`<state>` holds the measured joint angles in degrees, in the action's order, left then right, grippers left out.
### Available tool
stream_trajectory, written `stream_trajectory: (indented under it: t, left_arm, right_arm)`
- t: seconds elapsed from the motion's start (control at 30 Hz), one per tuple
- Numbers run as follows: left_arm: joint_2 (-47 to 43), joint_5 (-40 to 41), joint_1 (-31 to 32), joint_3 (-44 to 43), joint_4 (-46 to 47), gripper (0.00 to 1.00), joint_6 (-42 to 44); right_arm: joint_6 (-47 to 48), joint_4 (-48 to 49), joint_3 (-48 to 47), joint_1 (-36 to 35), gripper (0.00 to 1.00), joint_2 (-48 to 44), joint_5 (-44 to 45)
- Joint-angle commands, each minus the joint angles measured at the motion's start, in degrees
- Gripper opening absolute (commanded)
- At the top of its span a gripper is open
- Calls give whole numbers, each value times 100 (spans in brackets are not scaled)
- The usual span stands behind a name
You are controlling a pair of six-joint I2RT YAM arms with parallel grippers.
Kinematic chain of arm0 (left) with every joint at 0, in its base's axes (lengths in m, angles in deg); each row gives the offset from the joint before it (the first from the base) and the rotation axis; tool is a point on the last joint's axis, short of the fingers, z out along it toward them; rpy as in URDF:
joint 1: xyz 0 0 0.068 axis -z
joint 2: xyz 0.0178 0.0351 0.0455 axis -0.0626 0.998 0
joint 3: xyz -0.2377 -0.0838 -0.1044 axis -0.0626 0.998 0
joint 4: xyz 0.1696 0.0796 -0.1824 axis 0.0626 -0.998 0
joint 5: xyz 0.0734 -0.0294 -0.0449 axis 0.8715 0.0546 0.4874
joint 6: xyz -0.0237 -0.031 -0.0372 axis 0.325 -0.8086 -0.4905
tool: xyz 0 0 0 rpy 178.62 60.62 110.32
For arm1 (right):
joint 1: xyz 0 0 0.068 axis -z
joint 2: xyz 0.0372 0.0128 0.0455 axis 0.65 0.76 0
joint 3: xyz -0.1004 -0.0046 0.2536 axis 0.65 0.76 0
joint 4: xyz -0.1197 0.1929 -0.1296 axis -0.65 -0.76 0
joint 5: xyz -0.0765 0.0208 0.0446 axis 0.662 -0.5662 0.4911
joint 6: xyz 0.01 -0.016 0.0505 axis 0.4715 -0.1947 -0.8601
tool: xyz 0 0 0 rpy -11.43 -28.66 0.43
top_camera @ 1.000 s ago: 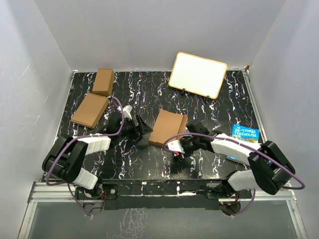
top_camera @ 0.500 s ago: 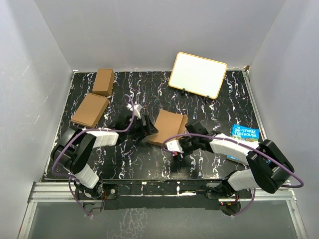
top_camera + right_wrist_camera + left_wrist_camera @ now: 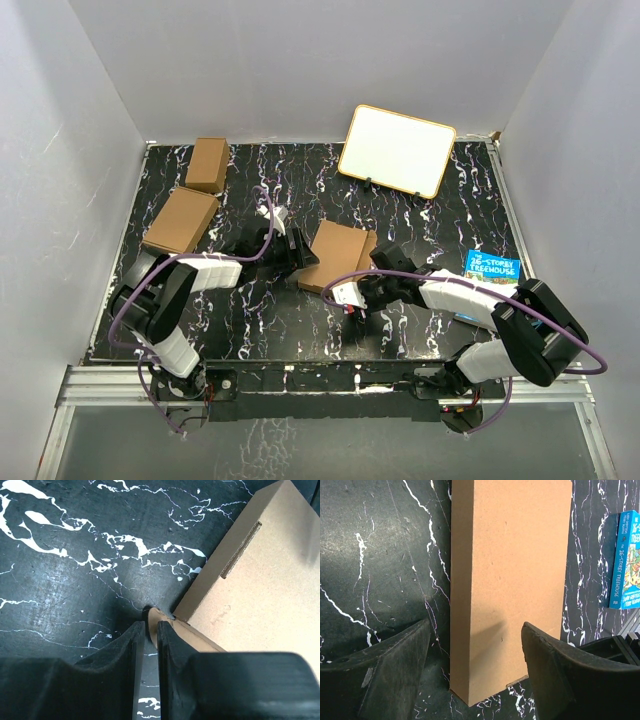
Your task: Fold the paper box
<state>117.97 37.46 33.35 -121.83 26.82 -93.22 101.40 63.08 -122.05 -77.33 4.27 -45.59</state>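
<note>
The paper box (image 3: 338, 254) lies flat and closed at the table's middle, plain brown. In the left wrist view its near corner (image 3: 490, 645) sits between my left gripper's (image 3: 475, 667) wide-apart fingers, which touch neither side. In the top view that left gripper (image 3: 301, 258) is at the box's left edge, open. My right gripper (image 3: 362, 292) is at the box's near right corner. In the right wrist view its jaws (image 3: 151, 630) stand almost together, with a rounded cardboard flap (image 3: 153, 621) of the box between their tips, not yet pinched.
Two other brown cartons (image 3: 208, 163) (image 3: 181, 221) sit at the back left. A white board with an orange rim (image 3: 397, 150) leans at the back. A blue book (image 3: 492, 267) lies to the right, also seen in the left wrist view as a blue book (image 3: 626, 560).
My left gripper has slid right up to the box's left edge, its jaws slightly narrower. My right gripper's jaws are still closing around the flap at the near right corner.
</note>
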Motion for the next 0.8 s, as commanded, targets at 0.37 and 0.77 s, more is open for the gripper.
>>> stream_trajectory:
  t: [0.37,0.77]
  left_arm:
    - [141,79,14,-57,-391,68,81]
    - [81,124,15,114,-341,67,-40]
  right_arm:
    - [-180,266,-68,-30,11,12,128]
    - [-674,270,-198,248,8,42,31]
